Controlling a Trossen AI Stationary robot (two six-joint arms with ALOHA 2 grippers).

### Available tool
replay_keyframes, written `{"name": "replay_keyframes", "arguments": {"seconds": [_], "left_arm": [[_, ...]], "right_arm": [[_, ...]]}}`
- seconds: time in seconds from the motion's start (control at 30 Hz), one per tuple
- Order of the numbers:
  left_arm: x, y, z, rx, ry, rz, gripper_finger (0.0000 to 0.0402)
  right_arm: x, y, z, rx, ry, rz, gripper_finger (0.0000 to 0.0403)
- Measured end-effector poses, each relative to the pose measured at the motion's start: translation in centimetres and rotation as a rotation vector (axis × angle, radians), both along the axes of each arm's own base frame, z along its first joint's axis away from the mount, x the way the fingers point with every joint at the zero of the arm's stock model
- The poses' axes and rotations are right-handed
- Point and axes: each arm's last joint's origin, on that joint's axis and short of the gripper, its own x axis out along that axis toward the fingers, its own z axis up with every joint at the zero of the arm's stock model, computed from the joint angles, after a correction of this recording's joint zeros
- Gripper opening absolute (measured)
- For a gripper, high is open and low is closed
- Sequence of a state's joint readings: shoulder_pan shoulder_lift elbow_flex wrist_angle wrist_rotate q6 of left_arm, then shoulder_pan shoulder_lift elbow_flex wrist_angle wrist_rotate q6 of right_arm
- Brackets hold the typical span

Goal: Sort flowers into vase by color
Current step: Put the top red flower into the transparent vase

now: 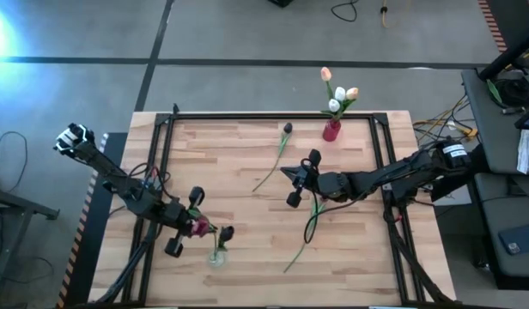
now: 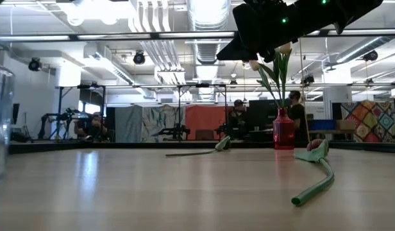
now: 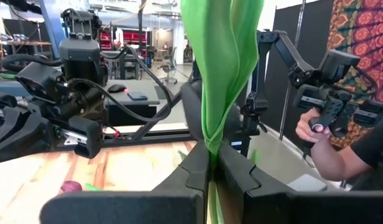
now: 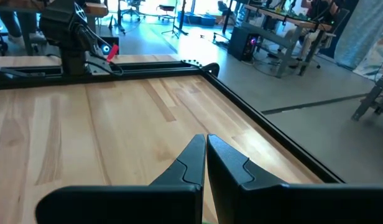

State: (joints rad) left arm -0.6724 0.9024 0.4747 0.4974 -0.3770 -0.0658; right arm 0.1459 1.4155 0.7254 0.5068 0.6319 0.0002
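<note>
My left gripper [image 1: 196,225] is over the table's near left part, shut on a tulip with a maroon head [image 1: 201,228], right beside a clear glass vase [image 1: 217,256]. A dark tulip head [image 1: 227,232] shows above that vase. A red vase [image 1: 331,130] at the far edge holds white and peach tulips [image 1: 337,96]. One dark tulip [image 1: 280,154] lies flat at mid-table, and another flower [image 1: 309,225] lies near the right gripper. My right gripper [image 4: 206,152] hovers above mid-table, shut and holding nothing. My left gripper pinches the tulip's green stem where the leaves wrap it [image 3: 210,146] between its two fingers [image 3: 193,167]. The leaves [image 3: 221,56] stand up past the fingertips. The flower is off the table beside the clear vase; I cannot tell whether its lower end touches the vase.
A black frame [image 1: 273,115] runs round the wooden tabletop. The right arm [image 1: 393,176] reaches in from the right edge. In the low view a loose flower [image 2: 318,168] lies bent on the table before the red vase [image 2: 283,130]. A person's hand [image 3: 313,134] holds a controller beyond the table.
</note>
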Motion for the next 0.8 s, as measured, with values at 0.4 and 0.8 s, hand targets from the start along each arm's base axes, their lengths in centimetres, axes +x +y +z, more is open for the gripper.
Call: {"name": "replay_keyframes", "arguments": {"seconds": [0.4,0.8], "left_arm": [[-0.13,-0.01,0.09,0.002,-0.004,-0.005,0.0000],[0.29,-0.59,-0.67,0.027,0.030,-0.038,0.0000]], "right_arm": [[0.00,0.00,0.00,0.000,0.000,0.000,0.0009],[0.00,0.00,0.00,-0.001,0.000,0.001,0.0009]]}}
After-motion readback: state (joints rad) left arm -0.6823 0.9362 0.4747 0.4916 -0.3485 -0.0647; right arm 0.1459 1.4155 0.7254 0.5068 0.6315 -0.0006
